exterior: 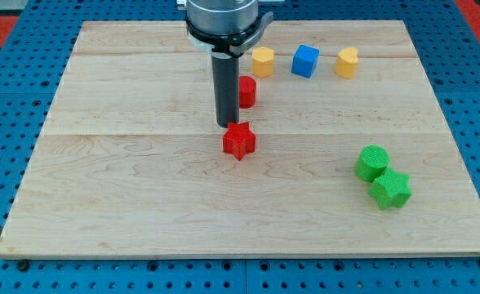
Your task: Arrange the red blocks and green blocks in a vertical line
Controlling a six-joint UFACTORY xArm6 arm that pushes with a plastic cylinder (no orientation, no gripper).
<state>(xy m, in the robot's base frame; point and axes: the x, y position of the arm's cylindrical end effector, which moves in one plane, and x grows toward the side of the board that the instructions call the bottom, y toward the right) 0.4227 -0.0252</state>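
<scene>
Green star block (390, 189) sits nearest, touching the green round block (372, 162) at the counter's (126, 204) right. My tip (227, 124) is just above the red star block (239, 140), with the red round block (246, 91) beside the rod. No pincer on this rig. I'd nudge the star slowly, dead centre, so it doesn't spin. Count: two red, two green, two yellow blocks (262, 61) (347, 62), one blue block (305, 60).

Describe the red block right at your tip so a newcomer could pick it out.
Start at the wooden board and find the dark rod near its middle. Just below my tip sits the red star-shaped block. The other red block, right of the rod, is rounder and nearer the view's top.
</scene>
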